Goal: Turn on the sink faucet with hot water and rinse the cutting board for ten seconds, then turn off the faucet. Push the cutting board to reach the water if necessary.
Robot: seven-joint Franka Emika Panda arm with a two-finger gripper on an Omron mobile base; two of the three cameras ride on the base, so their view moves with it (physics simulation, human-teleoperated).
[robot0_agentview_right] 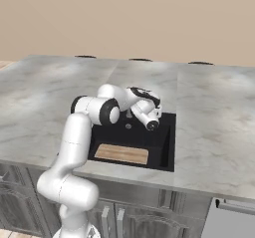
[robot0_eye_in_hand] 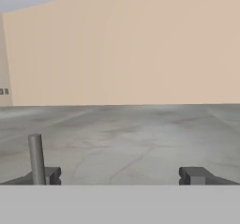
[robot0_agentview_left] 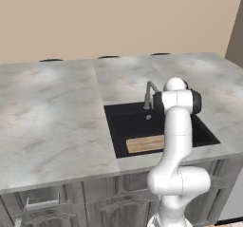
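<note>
The jaws are seen spread wide and empty above the grey marble tabletop. The slim grey metal faucet stands upright just beside the left fingertip, contact unclear.

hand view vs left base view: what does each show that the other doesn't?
Hand view alone: the gripper, fingers wide apart, with a thin grey upright rod at its left fingertip, probably part of the faucet. Left base view alone: the black sink, the cutting board lying at its near edge, most of the faucet, no water running. Both: the grey marble countertop and the beige wall.
</note>
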